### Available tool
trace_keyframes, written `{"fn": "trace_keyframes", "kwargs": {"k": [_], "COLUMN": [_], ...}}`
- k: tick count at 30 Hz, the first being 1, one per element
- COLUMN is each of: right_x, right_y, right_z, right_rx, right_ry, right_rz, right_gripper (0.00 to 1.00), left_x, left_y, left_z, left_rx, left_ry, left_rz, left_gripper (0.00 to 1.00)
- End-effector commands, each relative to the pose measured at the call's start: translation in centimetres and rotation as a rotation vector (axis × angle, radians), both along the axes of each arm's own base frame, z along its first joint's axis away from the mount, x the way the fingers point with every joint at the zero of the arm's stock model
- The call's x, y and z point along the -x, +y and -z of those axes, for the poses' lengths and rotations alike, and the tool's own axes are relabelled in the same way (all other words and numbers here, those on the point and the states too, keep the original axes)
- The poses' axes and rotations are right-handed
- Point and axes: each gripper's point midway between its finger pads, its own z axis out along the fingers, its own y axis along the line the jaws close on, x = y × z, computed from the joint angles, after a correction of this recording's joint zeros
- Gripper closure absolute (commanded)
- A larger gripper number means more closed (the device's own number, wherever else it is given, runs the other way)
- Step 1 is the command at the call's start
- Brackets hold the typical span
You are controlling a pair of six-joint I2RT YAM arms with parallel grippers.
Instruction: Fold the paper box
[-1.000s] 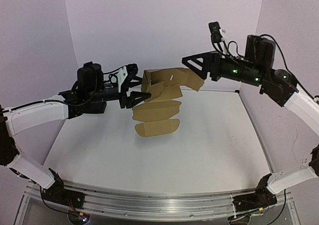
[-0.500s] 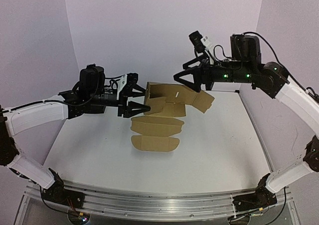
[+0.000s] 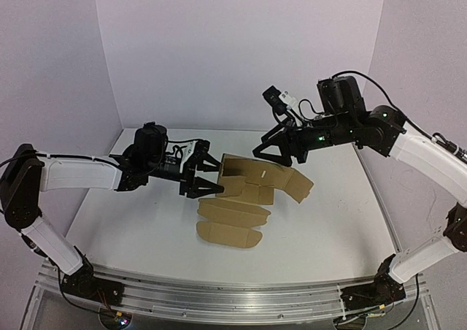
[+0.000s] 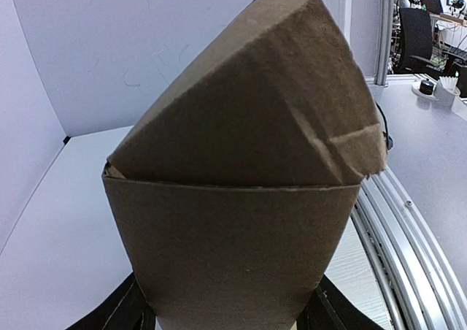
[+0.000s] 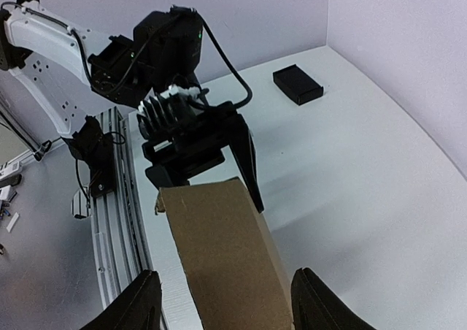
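**Arm pose.** The left arm reaches in low and nearly level from the left side. Its hand (image 3: 211,177) points toward the desk centre. The right arm arches in from the right with a raised elbow, and its hand (image 3: 267,153) angles down and to the left.

**Clearance.** The paper box (image 3: 255,174) is partly folded and sits between the two hands over the middle of the desk (image 3: 332,228). Two rounded flaps (image 3: 230,213) trail toward the near edge. Bare desk lies on every side. A small black block (image 5: 298,84) sits well apart, near the wall.

**Hands.**
- **Left hand:** set about half wide and clamped on the box's left end. The cardboard fills the gap between its fingers (image 4: 120,317).
- **Right hand:** straddles a box panel at a similar width, with fingers (image 5: 142,302) on either side. Whether it grips cannot be told.
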Motion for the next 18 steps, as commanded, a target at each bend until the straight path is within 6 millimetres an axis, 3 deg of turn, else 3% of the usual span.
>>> {"fn": "trace_keyframes", "kwargs": {"k": [1,5,12,15,18], "right_x": [0.7,0.5,-1.0,-2.7,-4.5], "right_y": [0.7,1.0,1.1,0.7,1.2], "right_z": [3.6,5.4,8.3,9.4,9.4], "right_rx": [0.057,0.108,0.183,0.243,0.274], "right_ry": [0.085,0.077,0.067,0.001,-0.056], "right_rz": [-0.022,-0.008,0.028,0.080,0.099], "right_gripper": [0.39,0.45,0.47,0.47,0.46], "left_x": [0.3,0.2,-2.4,-5.3,-8.1], "left_y": [0.0,0.2,-0.3,-0.6,-0.6], "left_z": [0.0,2.6,7.3,8.8,8.8], "left_rx": [0.078,0.075,0.030,0.015,0.019], "left_ry": [-0.003,0.019,0.112,0.159,0.155], "left_rz": [0.025,0.000,-0.086,-0.153,-0.152], "left_gripper": [0.54,0.54,0.54,0.54,0.54]}}
